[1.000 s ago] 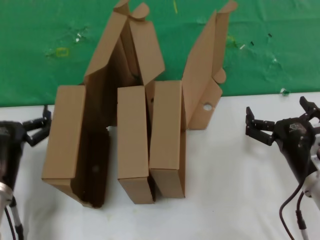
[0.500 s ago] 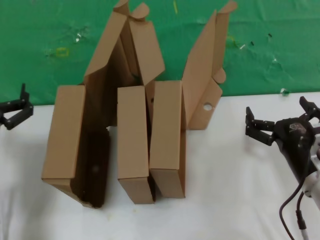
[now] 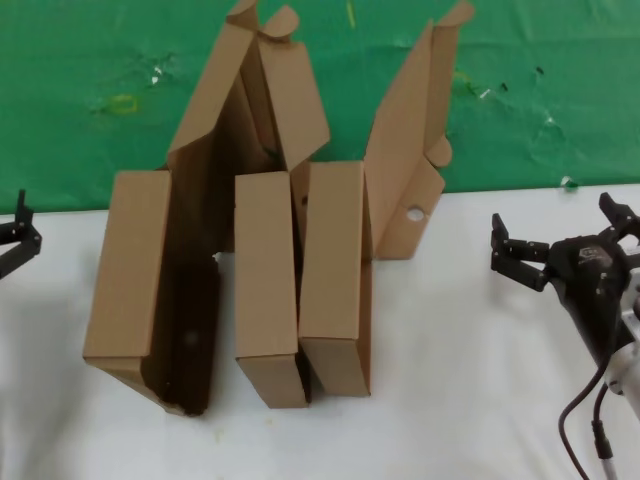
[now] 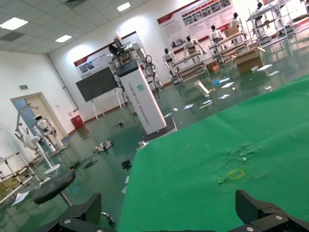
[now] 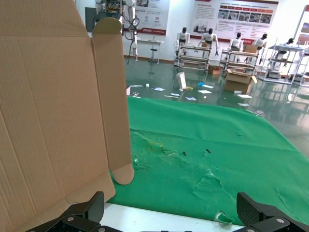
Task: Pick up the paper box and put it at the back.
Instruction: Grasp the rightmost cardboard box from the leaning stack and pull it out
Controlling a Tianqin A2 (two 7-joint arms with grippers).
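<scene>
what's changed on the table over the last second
The left claw pulled back toward the table's left edge and is now nearly out of the head view, open and holding nothing. The right claw stayed open beside the paper box. None of the boxes moved.

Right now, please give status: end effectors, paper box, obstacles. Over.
Left end effector open, at table's left edge. Right end effector open, empty, beside paper box. Two like cartons crowd its left.
</scene>
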